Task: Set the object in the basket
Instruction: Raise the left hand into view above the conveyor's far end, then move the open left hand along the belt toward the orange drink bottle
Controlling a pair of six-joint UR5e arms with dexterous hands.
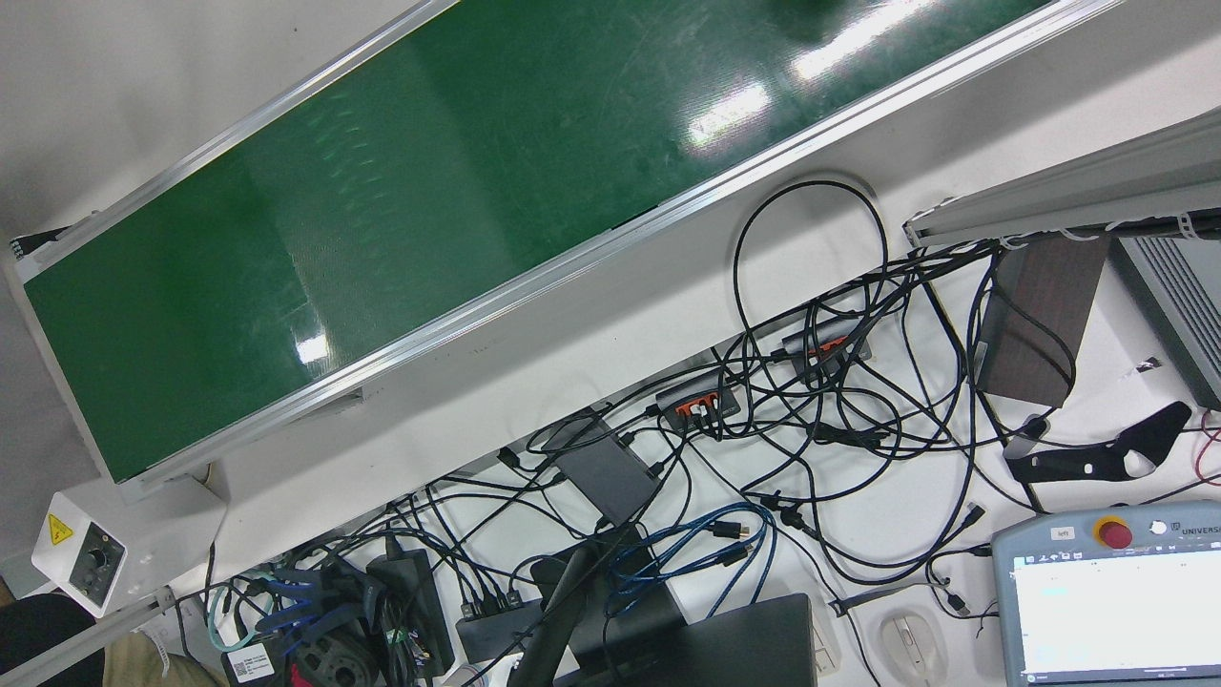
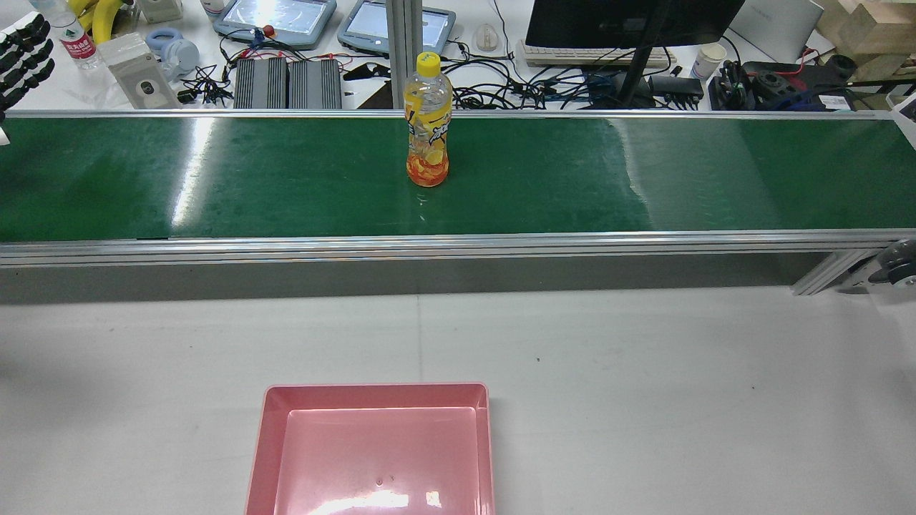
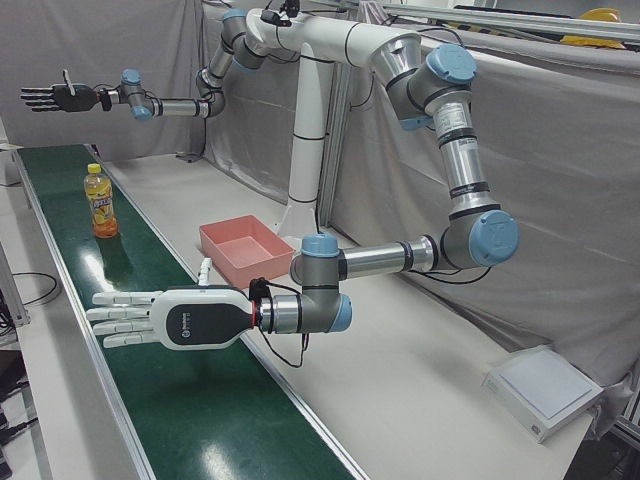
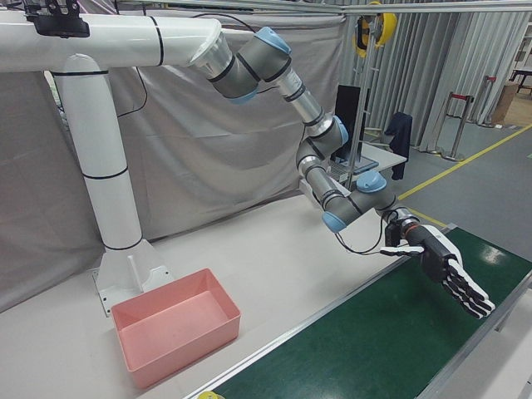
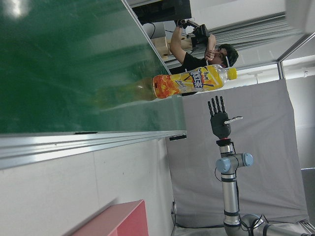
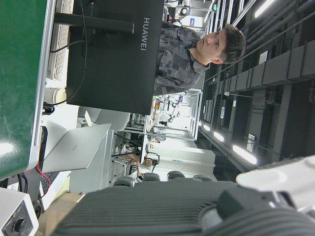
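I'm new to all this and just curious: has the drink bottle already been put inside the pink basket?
No. The bottle stands upright on the green conveyor belt, and the pink basket on the white table holds nothing.

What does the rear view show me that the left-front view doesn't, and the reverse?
Only the rear view: the desk behind the belt, with its monitor. Only the left-front view: the right hand, open in the air beyond the bottle. Both: the bottle upright on the belt, the pink basket, the open left hand.
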